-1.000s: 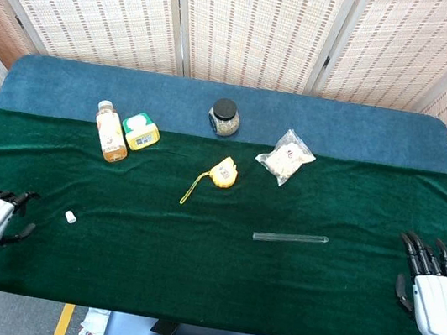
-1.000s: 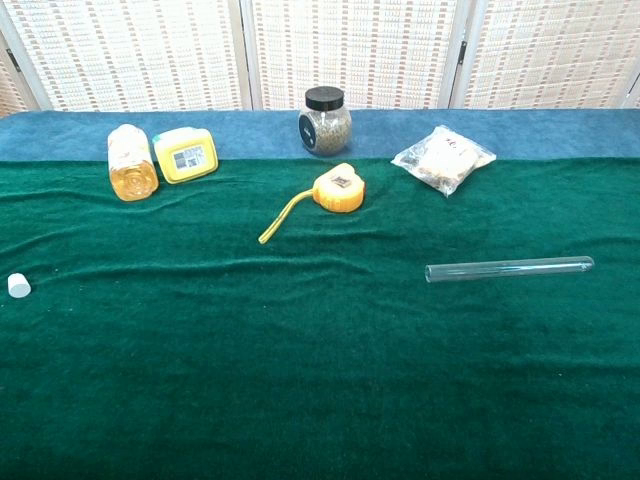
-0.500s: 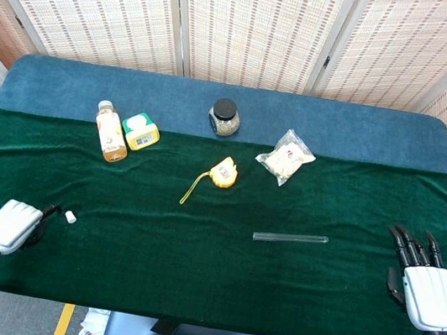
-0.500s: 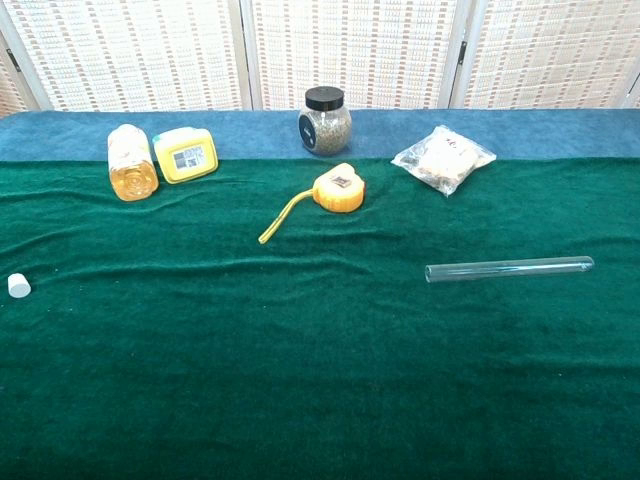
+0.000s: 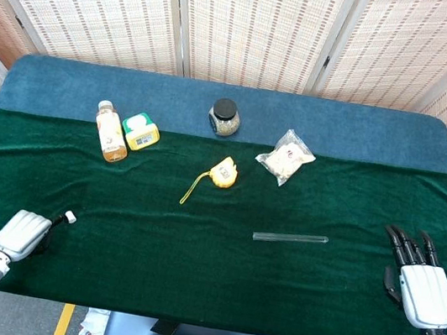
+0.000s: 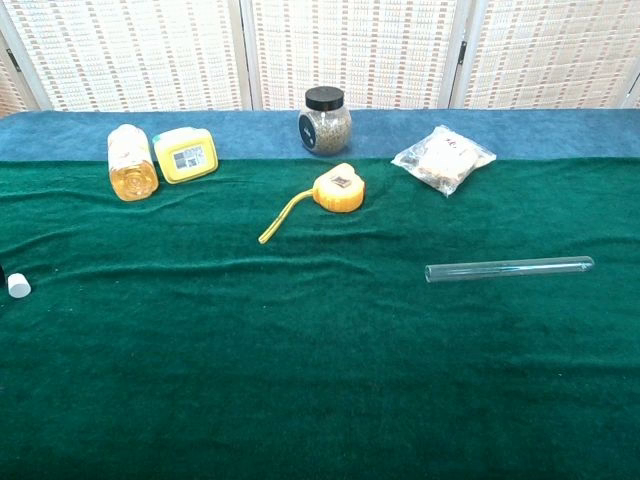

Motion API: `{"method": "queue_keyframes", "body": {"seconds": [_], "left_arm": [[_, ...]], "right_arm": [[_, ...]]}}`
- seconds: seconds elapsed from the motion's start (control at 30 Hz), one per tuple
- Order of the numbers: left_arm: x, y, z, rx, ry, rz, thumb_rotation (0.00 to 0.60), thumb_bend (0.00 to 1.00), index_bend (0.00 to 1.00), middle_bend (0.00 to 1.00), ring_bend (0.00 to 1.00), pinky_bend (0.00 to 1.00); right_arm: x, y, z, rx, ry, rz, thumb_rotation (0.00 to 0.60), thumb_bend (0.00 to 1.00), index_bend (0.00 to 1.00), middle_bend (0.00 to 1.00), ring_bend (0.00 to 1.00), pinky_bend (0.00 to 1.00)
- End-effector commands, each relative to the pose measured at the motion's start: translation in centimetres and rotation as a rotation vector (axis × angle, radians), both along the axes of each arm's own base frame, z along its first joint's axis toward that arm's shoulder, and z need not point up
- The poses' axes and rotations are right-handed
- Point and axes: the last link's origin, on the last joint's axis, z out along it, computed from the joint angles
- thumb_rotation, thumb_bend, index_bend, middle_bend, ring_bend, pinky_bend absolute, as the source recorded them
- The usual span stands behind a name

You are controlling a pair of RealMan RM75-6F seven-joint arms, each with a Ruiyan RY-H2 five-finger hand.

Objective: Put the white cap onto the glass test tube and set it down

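At the far left of my head view, my left hand point(image 5: 23, 234) sits low at the near edge of the green cloth point(image 5: 191, 264), its back turned up toward the camera. Its dark fingertips point(image 5: 60, 219) reach right up to the white cap point(image 5: 69, 216); I cannot tell from here whether they touch the cap or whether the hand is open or closed on it. In the chest view the cap point(image 6: 18, 286) lies on the cloth at the left edge of the frame, with a sliver of dark finger just beside it.

Further back on the left, a bottle of amber drink point(image 5: 107, 131) lies on its side, and a yellow box point(image 5: 140, 131) sits just beside it. Near the middle, a dark-lidded jar point(image 5: 224, 118) stands upright on the blue strip of the table point(image 5: 365, 130). In front of it, on the green cloth, lies a yellow tape measure point(image 5: 224, 172) with its strap trailing toward the near left. To the right of that is a clear bag of pale pieces point(image 5: 285, 158).

The glass test tube point(image 5: 290, 238) lies flat on the cloth right of centre, uncapped, well apart from both the cap and my hands.

At the far right my right hand point(image 5: 416, 283) hovers near the cloth's edge, fingers spread and holding nothing.
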Motion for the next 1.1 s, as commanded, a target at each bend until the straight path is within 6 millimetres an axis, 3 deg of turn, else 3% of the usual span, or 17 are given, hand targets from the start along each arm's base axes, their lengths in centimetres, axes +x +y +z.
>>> {"method": "queue_keyframes", "body": {"seconds": [0.03,0.6,1.1], "left_arm": [[0.2,-0.1,-0.2,-0.004,0.0,-0.008,0.6,0.82,0.3,1.0,0.88,0.8],[-0.4,0.5,-1.6,-0.022,0.042,0.022,0.6,0.82,0.28,1.0,0.88,0.8],[-0.8,1.3,-0.7,0.034,0.037,0.067,0.6,0.82,0.26,1.0,0.88,0.8]], "right_arm": [[-0.1,0.0,0.0,0.001,-0.002,-0.002,0.6,0.69,0.0,0.12,0.18,0.05],[-0.6,0.2,0.0,0.0,-0.014,-0.019,0.6,0.69,0.0,0.13,0.19,0.05],[-0.6,0.1,-0.1,-0.001,-0.013,-0.023,0.6,0.69,0.0,0.13,0.18,0.05]]}}
